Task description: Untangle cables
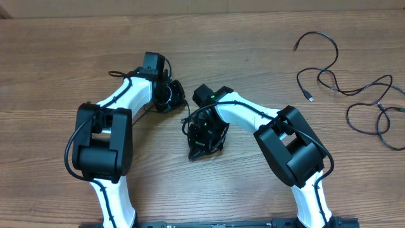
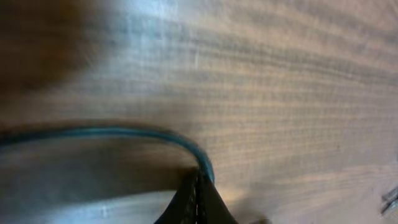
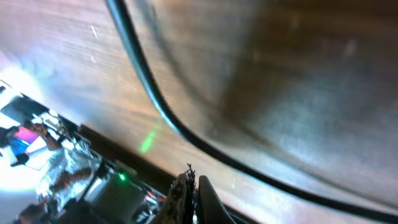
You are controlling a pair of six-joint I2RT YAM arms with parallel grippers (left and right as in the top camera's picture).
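The cables (image 1: 345,93) are seen spread in loose open loops on the wooden table (image 1: 253,57) at the upper right of the overhead frame, well apart from both arms and touched by neither. The left gripper (image 1: 172,96) is held low over the wood left of centre with its fingers (image 2: 186,202) pressed together, and a dark cord (image 2: 124,132) is seen curving up to their tips, though whether it is pinched cannot be told. The right gripper (image 1: 201,144) is likewise clenched, just below centre, with a thick black cord (image 3: 149,93) passing clear of its tips.
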